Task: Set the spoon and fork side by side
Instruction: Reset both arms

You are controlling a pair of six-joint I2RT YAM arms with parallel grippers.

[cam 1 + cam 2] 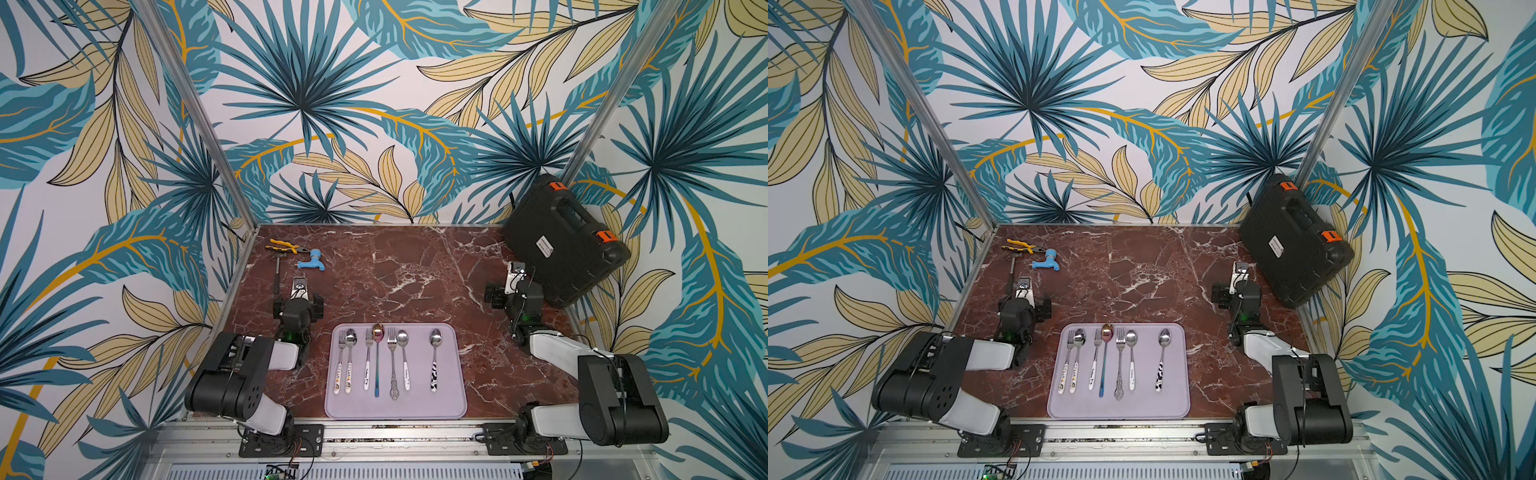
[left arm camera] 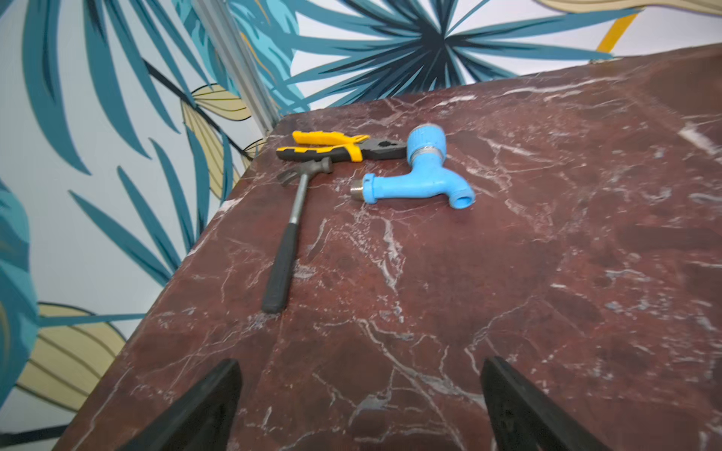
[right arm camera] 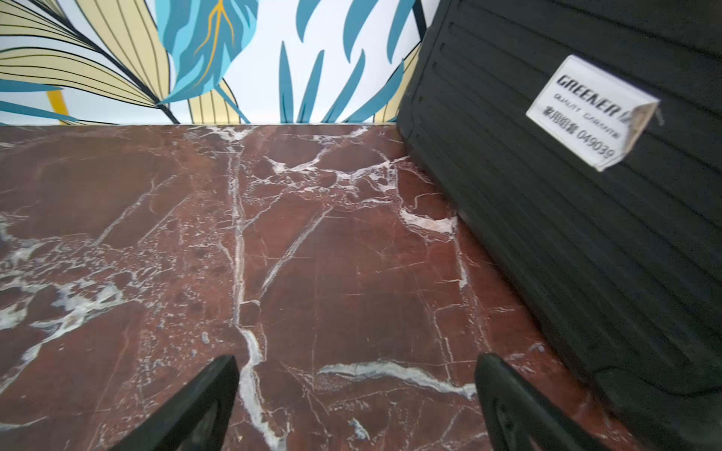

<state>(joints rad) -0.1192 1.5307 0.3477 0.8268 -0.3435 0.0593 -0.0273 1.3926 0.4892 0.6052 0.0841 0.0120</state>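
Note:
A lilac tray [image 1: 451,390] lies at the table's front middle, seen in both top views. On it several forks and spoons lie in a row, handles toward the front. From the left, a fork [image 1: 340,345] lies beside a spoon [image 1: 351,338]. A spoon with a black-and-white patterned handle [image 1: 434,353] lies alone at the right [image 1: 1161,353]. My left gripper [image 2: 361,367] hovers open over bare marble behind the tray's left side [image 1: 299,291]. My right gripper [image 3: 355,363] is open and empty behind its right side [image 1: 515,274]. Neither wrist view shows the tray.
Yellow-handled pliers [image 2: 340,146], a blue plastic tap [image 2: 422,183] and a small hammer [image 2: 289,242] lie at the far left corner, just ahead of the left gripper. A black tool case [image 3: 566,218] leans against the wall at the far right, close to the right gripper.

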